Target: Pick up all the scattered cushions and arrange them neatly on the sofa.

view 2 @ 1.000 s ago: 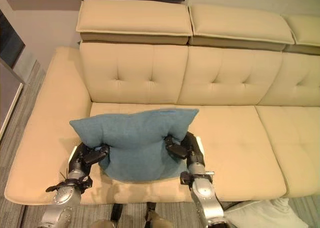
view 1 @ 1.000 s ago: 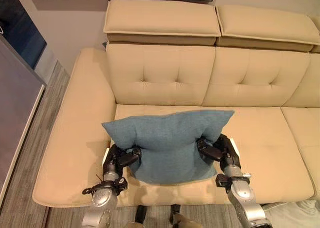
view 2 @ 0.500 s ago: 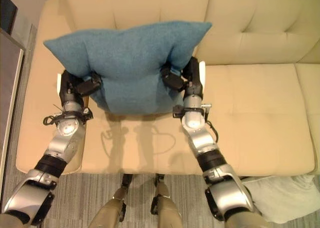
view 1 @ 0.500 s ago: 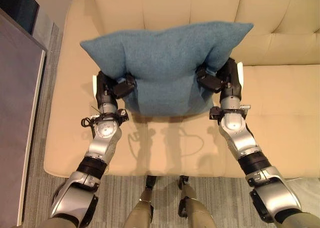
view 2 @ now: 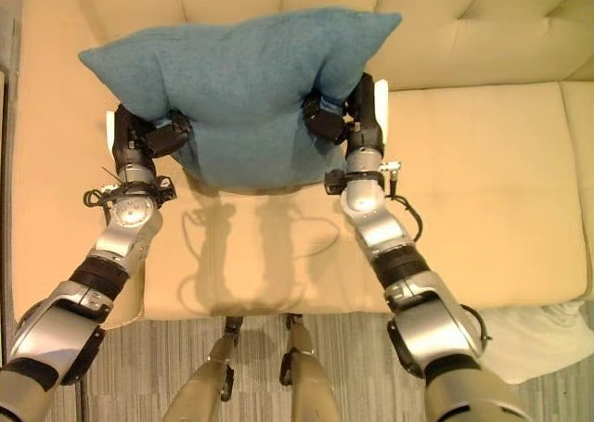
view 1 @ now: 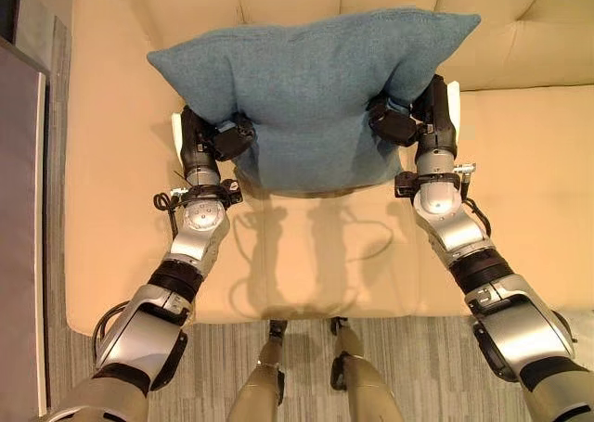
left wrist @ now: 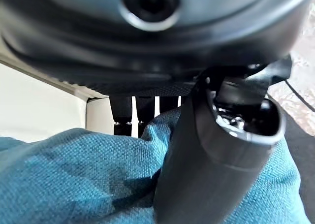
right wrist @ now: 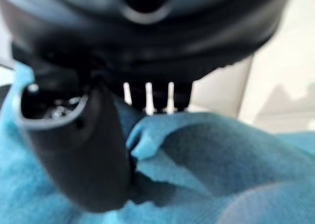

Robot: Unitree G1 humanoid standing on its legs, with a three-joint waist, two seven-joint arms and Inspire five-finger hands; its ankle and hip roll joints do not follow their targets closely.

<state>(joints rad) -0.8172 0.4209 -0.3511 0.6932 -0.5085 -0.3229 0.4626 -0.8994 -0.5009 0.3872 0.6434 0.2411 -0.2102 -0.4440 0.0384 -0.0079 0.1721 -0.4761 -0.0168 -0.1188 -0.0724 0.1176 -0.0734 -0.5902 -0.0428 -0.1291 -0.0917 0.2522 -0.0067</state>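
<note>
1. Blue cushion (view 1: 311,93) is off the floor, held up over the sofa (view 1: 520,209) seat, at 12 o'clock from the robot. Its top edge overlaps the backrest in the eye views; touching or not, cannot tell.
2. Left robot hand (view 1: 209,144) grips the cushion's lower side at about 9 o'clock of it: thumb pressed into the blue fabric, fingers behind it, so clamped on the cloth. The left wrist view shows the same pinch.
3. Right robot hand (view 1: 418,121) does the same at 3 o'clock of the cushion: thumb on the front, fingers tucked behind, fabric bunched between.
4. The cushion's lower edge hangs above the seat, with shadow beneath it. Looks not yet set down.
5. Progress, as a judgement: pick-up of this cushion is done, placing is under way, release is left.
6. A pale soft item (view 2: 538,334), possibly another cushion, lies on the floor (view 1: 408,357) at 4 o'clock, by the sofa's front edge. If it is one, it still needs collecting.
7. The seat at 2 o'clock carries no cushion, so arranging has barely begun.
</note>
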